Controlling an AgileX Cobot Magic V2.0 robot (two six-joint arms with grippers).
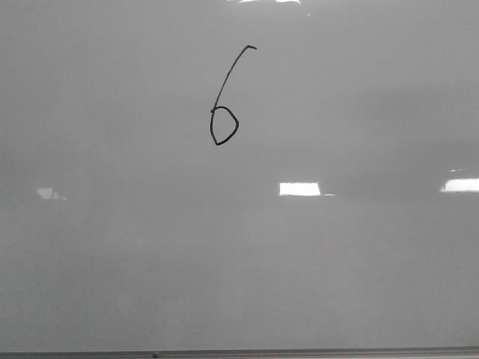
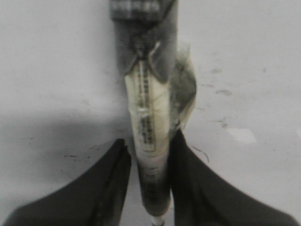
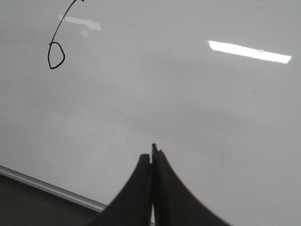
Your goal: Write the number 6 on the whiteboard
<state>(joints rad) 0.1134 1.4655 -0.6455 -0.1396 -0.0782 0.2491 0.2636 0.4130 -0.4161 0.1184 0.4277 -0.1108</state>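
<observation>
Number 6 (image 1: 224, 112): complete on whiteboard (image 1: 239, 262).
My left gripper (image 2: 149, 155): clamps marker (image 2: 148, 122).
My right gripper (image 3: 153, 162): closed, empty.
Next: likely withdraw.

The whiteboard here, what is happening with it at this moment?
A two-arm robot has written on the whiteboard. A number 6 in thin black line is already drawn in the board's upper middle part: a long slanted stem and a small closed loop. The left gripper is shut on a marker, which the left wrist view shows over a pale, scuffed surface. The right gripper is shut and holds nothing, with the board and the 6 in its view. Neither arm appears in the front view.
</observation>
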